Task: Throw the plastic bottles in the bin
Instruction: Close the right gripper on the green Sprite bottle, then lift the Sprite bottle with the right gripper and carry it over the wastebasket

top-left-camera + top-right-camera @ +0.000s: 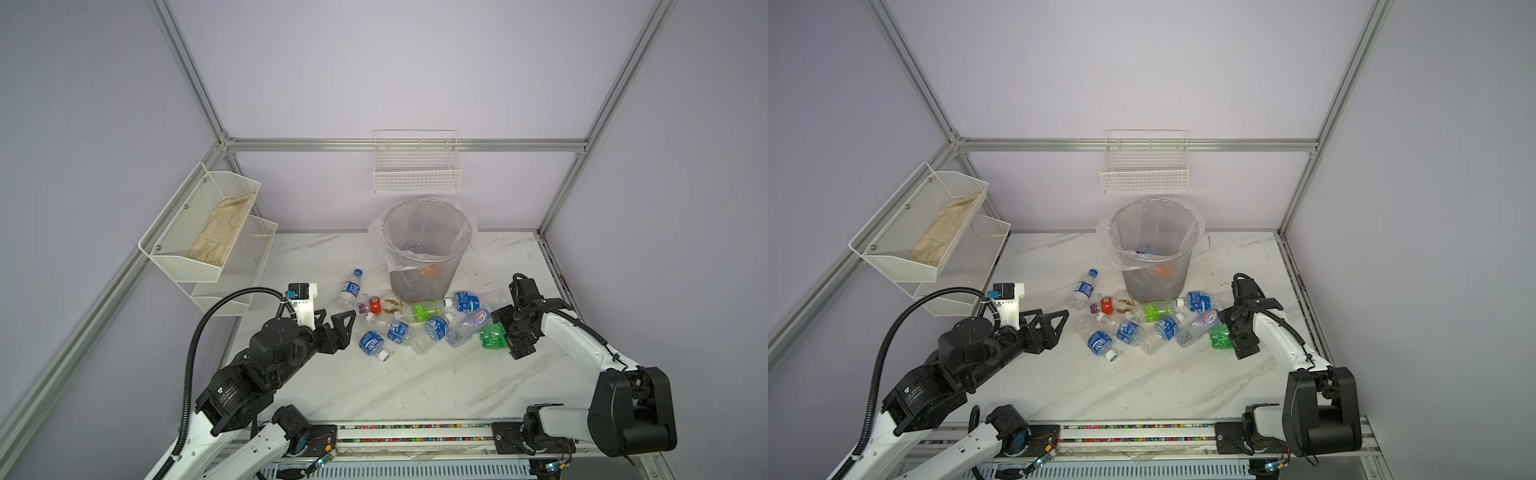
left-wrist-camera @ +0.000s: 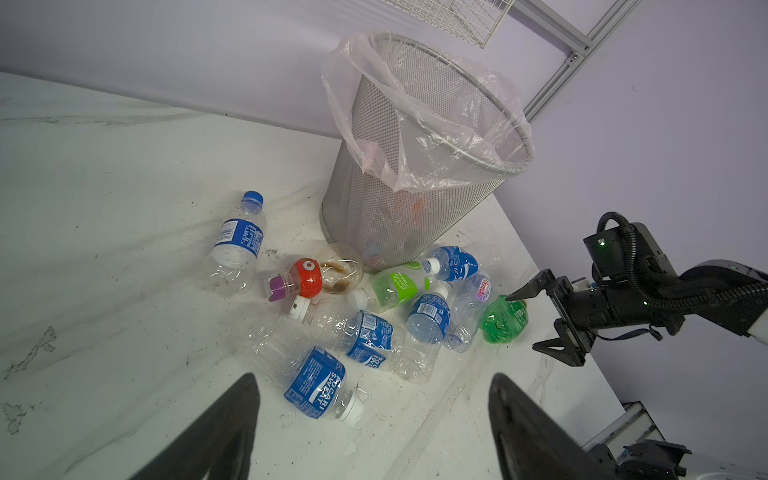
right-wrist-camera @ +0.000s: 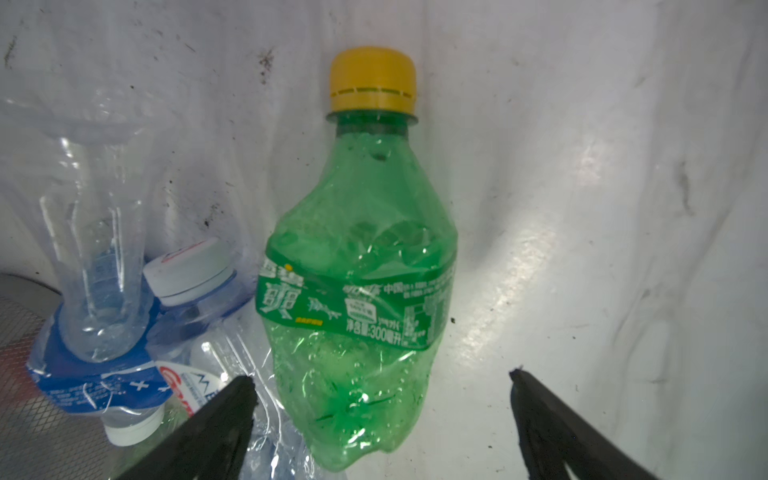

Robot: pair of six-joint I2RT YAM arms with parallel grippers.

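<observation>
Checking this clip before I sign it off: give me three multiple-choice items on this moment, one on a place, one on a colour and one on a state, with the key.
1. Where is the green bottle?
A. inside the bin
B. lying on the table at the right gripper, whose jaws are open
C. lifted in the left gripper

2. What colour is its cap?
A. blue
B. white
C. yellow

3. How is the left gripper?
A. shut on a bottle
B. open, holding nothing
C. shut, empty

Key:
1 B: the right wrist view shows it flat on the table with a finger on either side of its base.
2 C: the same view shows a yellow cap.
3 B: the left wrist view shows its fingers wide apart, with bottles lying loose ahead of them.
</observation>
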